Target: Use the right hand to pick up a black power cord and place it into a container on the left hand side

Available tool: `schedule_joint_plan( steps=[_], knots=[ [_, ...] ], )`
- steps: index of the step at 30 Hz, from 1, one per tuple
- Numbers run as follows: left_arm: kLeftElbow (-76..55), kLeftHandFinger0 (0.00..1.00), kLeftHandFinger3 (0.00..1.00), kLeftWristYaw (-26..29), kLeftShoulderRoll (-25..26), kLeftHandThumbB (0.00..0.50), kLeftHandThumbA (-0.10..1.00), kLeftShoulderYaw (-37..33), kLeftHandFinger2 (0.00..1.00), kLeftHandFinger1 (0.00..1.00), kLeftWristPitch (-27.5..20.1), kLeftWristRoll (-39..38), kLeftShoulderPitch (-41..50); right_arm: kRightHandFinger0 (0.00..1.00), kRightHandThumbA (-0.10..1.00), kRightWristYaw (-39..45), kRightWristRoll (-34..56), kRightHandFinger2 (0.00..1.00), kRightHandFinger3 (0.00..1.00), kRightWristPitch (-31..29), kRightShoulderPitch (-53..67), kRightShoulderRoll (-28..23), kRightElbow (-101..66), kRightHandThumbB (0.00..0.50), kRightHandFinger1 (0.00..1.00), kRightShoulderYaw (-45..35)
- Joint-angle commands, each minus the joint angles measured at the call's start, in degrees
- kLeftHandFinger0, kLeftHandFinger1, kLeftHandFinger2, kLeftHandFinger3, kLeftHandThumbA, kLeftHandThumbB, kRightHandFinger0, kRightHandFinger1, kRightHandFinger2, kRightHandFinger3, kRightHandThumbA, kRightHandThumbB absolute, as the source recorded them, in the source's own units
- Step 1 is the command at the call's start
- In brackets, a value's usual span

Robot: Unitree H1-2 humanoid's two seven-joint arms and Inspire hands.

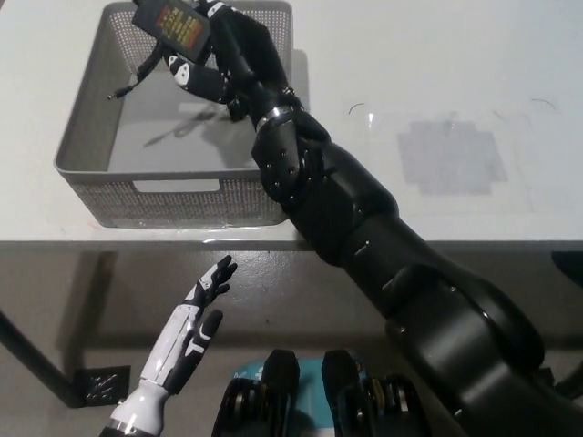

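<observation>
Right hand (219,55) is clamping the cord (168,27) over the basket's (182,196) far edge for release; left hand (187,332) is idling below the table edge, fingers apart.

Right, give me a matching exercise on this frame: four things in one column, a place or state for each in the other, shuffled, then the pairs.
Things:
1. power adapter
2. basket
3. left hand
4. right hand

Places or states:
A. open, low in front of the table edge
B. held up over the basket's far side, cord hanging from it
C. grey mesh, standing on the white table
D. black, shut on the adapter

Pairs: 1-B, 2-C, 3-A, 4-D
</observation>
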Motion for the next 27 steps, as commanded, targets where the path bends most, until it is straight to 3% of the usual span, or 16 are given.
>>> schedule_joint_plan(
  steps=[1,2,3,4,5,6,8,15,21,23,25,27],
  knots=[
    [-1.5,1.0,1.0,-1.3,1.0,0.229,1.0,-0.7,1.0,1.0,-0.2,0.2,-1.3,0.45,0.3,3.4,1.7,1.0,1.0,0.1,-2.6,0.4,-1.2,0.108,0.71,-0.6],
    [-1.3,1.0,1.0,-1.4,1.0,0.222,1.0,-0.8,1.0,1.0,-0.2,0.2,-1.5,0.87,0.53,6.4,2.2,1.0,1.0,0.7,-2.6,-0.2,-1.5,0.169,1.0,-0.6],
    [-1.2,1.0,1.0,-1.5,1.0,0.221,1.0,-0.9,1.0,1.0,-0.4,0.2,-1.5,1.0,0.61,9.2,2.5,1.0,1.0,1.1,-2.7,-0.8,-1.6,0.17,1.0,-0.4],
    [-1.3,1.0,1.0,-1.5,1.1,0.229,1.0,-1.0,1.0,1.0,-0.3,0.5,-1.6,1.0,0.91,13.0,1.7,1.0,1.0,2.7,-2.5,-1.8,-2.2,0.253,1.0,0.8],
    [-1.1,1.0,1.0,-1.4,1.0,0.235,1.0,-1.1,1.0,1.0,-0.5,0.8,-1.7,1.0,0.95,14.5,1.8,1.0,1.0,3.6,-2.2,-2.1,-2.6,0.312,1.0,0.8],
    [-1.2,1.0,1.0,-1.2,1.1,0.232,1.0,-1.1,1.0,1.0,-0.5,1.6,-1.9,1.0,1.0,15.2,1.8,1.0,1.0,3.8,-1.8,-2.7,-3.0,0.406,1.0,0.8],
    [-1.4,1.0,1.0,-0.9,1.3,0.233,1.0,-1.2,1.0,1.0,-0.3,2.8,-2.2,1.0,1.0,16.0,1.4,1.0,1.0,4.2,-1.0,-3.8,-4.1,0.479,1.0,0.9],
    [-1.6,1.0,1.0,-1.3,1.2,0.251,1.0,-1.4,1.0,1.0,0.4,3.0,-2.5,1.0,1.0,18.2,2.4,1.0,1.0,5.1,1.8,-6.3,-8.9,0.467,1.0,-0.2],
    [-2.3,1.0,1.0,-1.6,1.4,0.253,1.0,-1.8,1.0,1.0,1.3,3.7,-2.4,1.0,1.0,19.8,4.6,1.0,1.0,5.6,4.3,-8.6,-15.3,0.5,1.0,-2.5],
    [-2.4,1.0,1.0,-1.4,1.4,0.252,1.0,-1.9,1.0,1.0,1.3,4.2,-2.5,1.0,1.0,22.5,9.2,1.0,1.0,5.1,5.6,-9.3,-20.1,0.463,1.0,-5.9],
    [-2.5,1.0,1.0,-1.7,1.5,0.25,1.0,-2.0,1.0,1.0,1.6,4.0,-2.6,1.0,1.0,24.8,13.1,1.0,1.0,7.4,7.5,-9.9,-28.2,0.5,1.0,-9.3],
    [-2.4,1.0,1.0,-1.6,1.5,0.249,1.0,-2.0,1.0,1.0,1.6,4.0,-2.6,1.0,1.0,26.8,15.9,1.0,1.0,11.6,10.2,-10.8,-39.0,0.492,1.0,-11.8]
  ],
)
